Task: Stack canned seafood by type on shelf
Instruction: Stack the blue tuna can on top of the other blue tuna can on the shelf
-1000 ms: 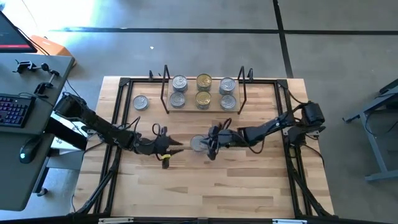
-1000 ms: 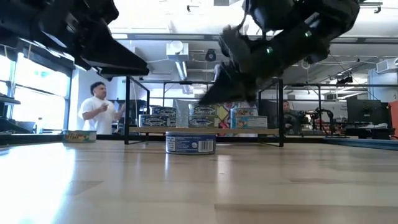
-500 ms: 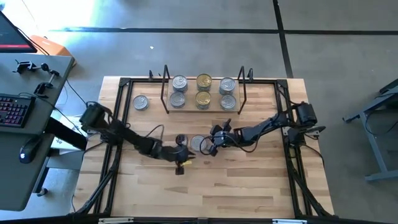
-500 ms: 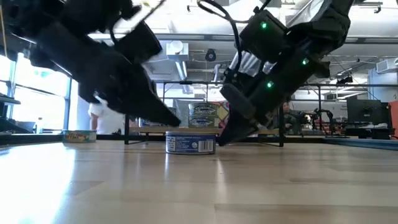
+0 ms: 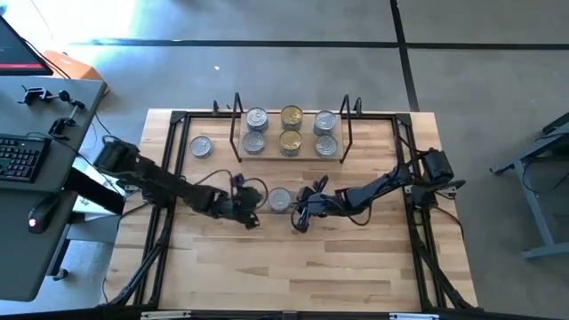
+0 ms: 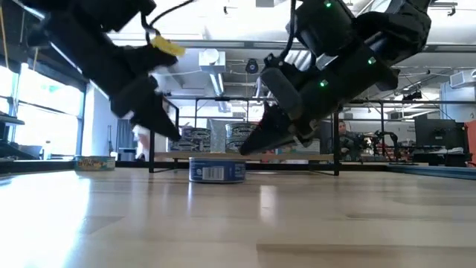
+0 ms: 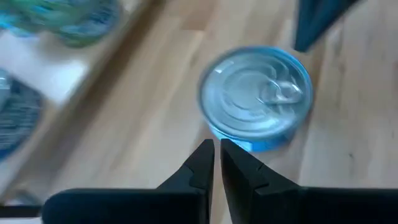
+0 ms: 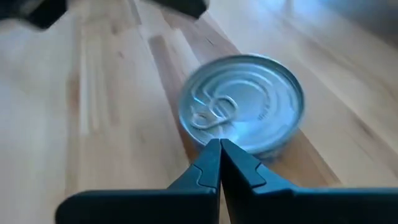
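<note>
A silver-lidded, blue-walled can [image 5: 280,200] [image 6: 217,171] rests flat on its base at mid-table. My left gripper [image 5: 258,205] [image 7: 216,147] is shut just to the can's left, slanting down, with its tips raised off the table [image 6: 172,136]. My right gripper [image 5: 300,212] [image 8: 219,144] is shut at the can's right side, also slanting down. The shelf [image 5: 272,132] at the far side carries several cans, silver-lidded at both ends and gold-lidded [image 5: 291,129] in the middle. My right gripper has its shut fingertips [image 6: 243,150] at the can's rim on its right, near side [image 8: 231,149], slanting down from the table's right. The can stays flat on the table. Whether the tips touch the rim, I cannot tell.
One more silver-lidded can [image 5: 202,147] sits on the table left of the shelf. Black frame rails [image 5: 169,169] run along the table's left and right sides. Bare wood [image 5: 293,267] lies toward the near edge. A desk with a keyboard [image 5: 18,158] stands beyond the left edge.
My left gripper has swung toward the can, dipped low and tipped steeply, then drawn back a little to the can's left. My right gripper has sunk toward the table beside the can. The can has slid a short way toward the table's left and far side, still flat.
</note>
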`<state>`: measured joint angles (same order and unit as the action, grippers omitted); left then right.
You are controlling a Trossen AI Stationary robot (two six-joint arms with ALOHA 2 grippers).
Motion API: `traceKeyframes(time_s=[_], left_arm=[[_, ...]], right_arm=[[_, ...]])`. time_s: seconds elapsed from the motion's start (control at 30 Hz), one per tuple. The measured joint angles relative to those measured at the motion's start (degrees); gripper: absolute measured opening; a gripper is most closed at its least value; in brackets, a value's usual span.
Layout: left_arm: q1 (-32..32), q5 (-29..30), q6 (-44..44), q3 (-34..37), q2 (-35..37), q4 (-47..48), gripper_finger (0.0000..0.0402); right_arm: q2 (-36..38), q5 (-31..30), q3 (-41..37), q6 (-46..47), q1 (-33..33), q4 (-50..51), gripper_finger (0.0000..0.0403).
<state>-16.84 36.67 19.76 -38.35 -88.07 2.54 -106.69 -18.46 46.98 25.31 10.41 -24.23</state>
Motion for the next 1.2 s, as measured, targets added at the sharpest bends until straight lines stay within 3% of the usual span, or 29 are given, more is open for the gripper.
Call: traceKeyframes(time_s=[0.1, 0.27, 0.47, 0.57, 0.67, 0.77, 0.9, 1.03, 1.2], left_arm=[[0.01, 0.7, -0.81, 0.0, 3.89, 2.03, 0.0019], [-0.04, -2.64, -5.84, 0.0, 5.94, -3.02, 0.0019], [-0.13, -17.55, -10.49, -0.02, 2.06, -10.95, 0.0019], [-0.15, -21.5, -10.48, -0.02, -2.0, -15.19, 0.0019], [0.15, -20.0, -10.94, 0.0, -7.06, -18.82, 0.0019], [0.76, -15.71, -9.85, 0.02, -10.82, -20.87, 0.0019], [1.04, -12.27, -6.5, 0.04, -11.6, -18.45, 0.0019], [0.79, -9.69, -3.28, 0.04, -7.57, -8.13, 0.0019], [0.95, 0.29, 8.17, 0.02, 1.13, 12.66, 0.0019]], right_arm=[[-1.67, 0.19, 0.19, -1.35, 0.18, -4.98, 0.0], [-1.87, 3.99, 1.01, -5.93, 0.24, -4.97, 0.0], [-1.65, -10.8, 0.99, -0.28, 0.76, -1.35, 0.0], [-1.62, -12.85, 0.98, 3.43, -0.88, 2.76, 0.0], [-2.16, -11.26, 0.96, 4.55, -3.12, 4.28, 0.0], [-3.58, -5.99, 0.96, 4.27, -4.62, 2.27, 0.0], [-5.12, 0.11, 0.94, 3.0, -4.73, -1.88, 0.0], [-5.79, 1.84, 0.94, 2.67, -2.67, -3.23, 0.0], [-5.89, 8.68, 0.96, -3.78, 0.34, -7.21, 0.0]])
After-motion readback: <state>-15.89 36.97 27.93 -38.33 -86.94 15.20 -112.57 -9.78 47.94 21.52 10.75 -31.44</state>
